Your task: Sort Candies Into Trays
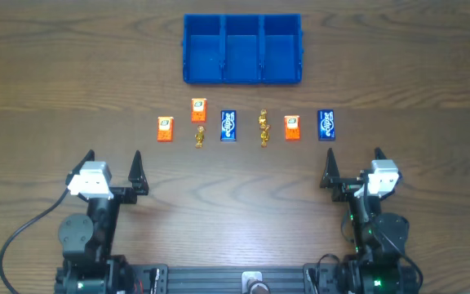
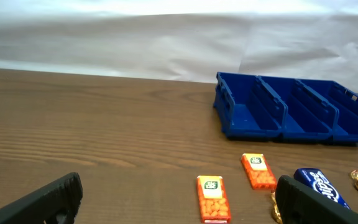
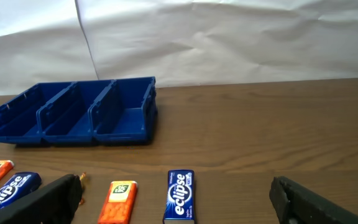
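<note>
Tray [image 1: 243,79]: one, blue, with three compartments side by side; it sits at the far middle of the table, and bare floor shows in each compartment
Table [image 1: 55,82]: one, brown wood, bearing everything
Candies in all: eight, lying in a loose row across the table, nearer than the tray and apart from it
Orange boxes [image 1: 165,128]: three, lying flat; this one is at the left end of the row, the second orange box [image 1: 198,109] is just right of it and a little farther, and the third orange box [image 1: 292,127] is right of the middle
Blue packs [image 1: 229,125]: two, lying flat; this one is about mid-row and the other blue pack [image 1: 325,125] is at the right end
Gold sweets [image 1: 200,136]: three as far as they can be counted, all small; this one is just near of the second orange box, while the far gold sweet [image 1: 263,120] and the near gold sweet [image 1: 264,138] lie one behind the other between the mid-row blue pack and the third orange box
Left gripper [image 1: 113,166]: one, at the near left, fingers spread wide with only table between them, well apart from the candies
Right gripper [image 1: 355,163]: one, at the near right, fingers likewise spread wide around bare table, nearer than the right end of the row
</note>
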